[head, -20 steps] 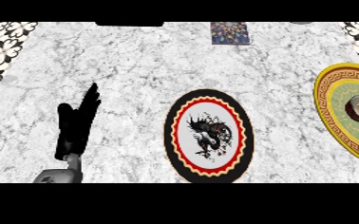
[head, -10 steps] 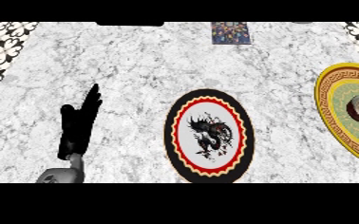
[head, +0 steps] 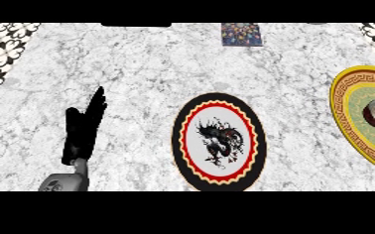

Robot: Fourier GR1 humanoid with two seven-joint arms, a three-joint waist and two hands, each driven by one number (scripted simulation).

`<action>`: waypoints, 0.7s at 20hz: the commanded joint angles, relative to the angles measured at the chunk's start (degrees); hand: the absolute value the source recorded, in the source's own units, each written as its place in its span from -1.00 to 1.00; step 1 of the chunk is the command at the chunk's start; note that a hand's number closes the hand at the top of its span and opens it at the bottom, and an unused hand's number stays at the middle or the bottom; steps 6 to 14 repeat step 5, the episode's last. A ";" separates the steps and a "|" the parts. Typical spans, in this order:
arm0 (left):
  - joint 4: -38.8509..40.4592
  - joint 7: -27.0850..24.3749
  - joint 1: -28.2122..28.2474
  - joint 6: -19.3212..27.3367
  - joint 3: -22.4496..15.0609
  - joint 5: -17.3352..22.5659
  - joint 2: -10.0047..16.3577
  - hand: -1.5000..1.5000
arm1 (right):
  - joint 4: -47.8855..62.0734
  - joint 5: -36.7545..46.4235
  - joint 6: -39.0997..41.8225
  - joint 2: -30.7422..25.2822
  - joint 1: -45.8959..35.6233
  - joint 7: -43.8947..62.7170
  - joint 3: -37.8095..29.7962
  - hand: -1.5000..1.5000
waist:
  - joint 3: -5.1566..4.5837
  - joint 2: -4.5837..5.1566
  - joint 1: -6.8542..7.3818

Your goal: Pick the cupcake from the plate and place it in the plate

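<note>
White marble counter (head: 147,69) fills the head view. Landmark: black-rimmed plate (head: 219,142) with red-yellow border and dark dragon-like print, low centre. It carries nothing.

Gold-rimmed plate (head: 351,111) sits well right of it, cut by the view's edge; a dark round shape there at the border is probably the cupcake (head: 370,113), mostly out of view, so which way it points and its long axis can't be told.

Left hand (head: 82,129) is left of the landmark, fingers straight and up, released, holding nothing, resting. Right hand not in view.

Patterned square object (head: 242,33) lies beyond the landmark.

Step, as a judgement: cupcake on the gold plate, not gripped; the pick needs a hand brought there.
</note>
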 commanded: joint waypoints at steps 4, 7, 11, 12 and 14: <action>-0.12 -1.37 2.15 -0.27 -1.06 -0.50 -0.57 0.00 | 0.28 -0.11 -2.17 0.49 2.22 -1.17 -0.44 -1.00 | 0.07 -0.01 0.31; 2.37 0.42 -3.25 0.38 1.85 0.37 0.50 0.00 | 0.20 0.01 -1.05 -0.67 2.12 -0.33 -0.29 -1.00 | 0.01 0.06 -0.37; 2.37 0.42 -3.25 0.38 1.85 0.37 0.50 0.00 | 0.20 0.01 -1.05 -0.67 2.12 -0.33 -0.29 -1.00 | 0.01 0.06 -0.37; 2.37 0.42 -3.25 0.38 1.85 0.37 0.50 0.00 | 0.20 0.01 -1.05 -0.67 2.12 -0.33 -0.29 -1.00 | 0.01 0.06 -0.37; 2.37 0.42 -3.25 0.38 1.85 0.37 0.50 0.00 | 0.20 0.01 -1.05 -0.67 2.12 -0.33 -0.29 -1.00 | 0.01 0.06 -0.37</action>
